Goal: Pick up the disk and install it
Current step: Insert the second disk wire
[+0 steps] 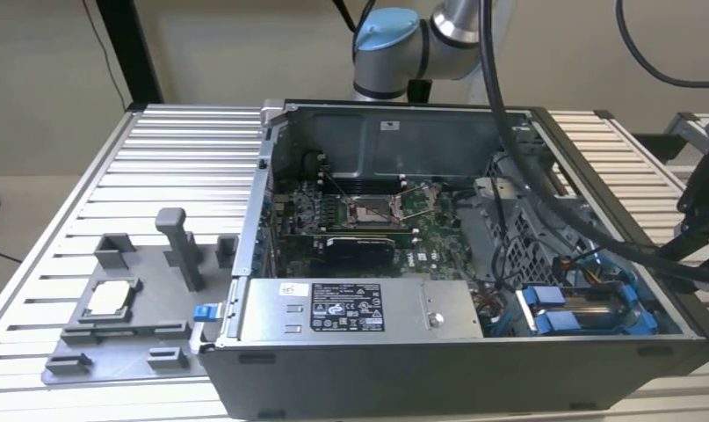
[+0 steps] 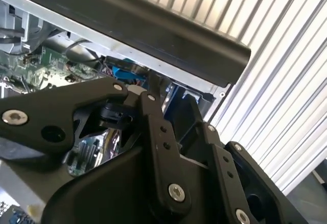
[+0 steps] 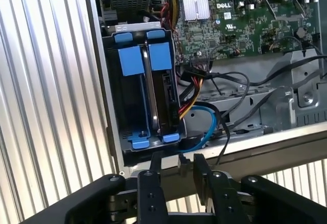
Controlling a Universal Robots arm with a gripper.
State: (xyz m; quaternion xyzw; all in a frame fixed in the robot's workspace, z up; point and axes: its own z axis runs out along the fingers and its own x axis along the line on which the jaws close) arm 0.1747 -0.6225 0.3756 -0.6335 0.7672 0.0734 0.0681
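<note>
In the first wrist view, the disk (image 3: 169, 93) stands edge-on in its blue carrier (image 3: 159, 56) inside the black drive bay (image 3: 115, 106) at a corner of the open computer case. A second blue carrier (image 3: 133, 61) sits beside it. My gripper (image 3: 178, 165) hangs just outside the case wall by the bay, open, with a small black part between its black fingers (image 3: 155, 163). In the exterior view the bay's blue carriers (image 1: 561, 309) lie at the case's near corner on the exterior view's right. The gripper (image 2: 171, 101) also appears in the second wrist view, above the case's dark rim.
The case (image 1: 448, 369) stands on a slatted table (image 1: 178, 149), its motherboard (image 1: 366, 211) and power supply box (image 1: 348, 308) exposed. Loose cables (image 3: 204, 114) run beside the bay. A grey fixture (image 1: 132, 334) holding a small chip (image 1: 111, 297) sits on the exterior view's left.
</note>
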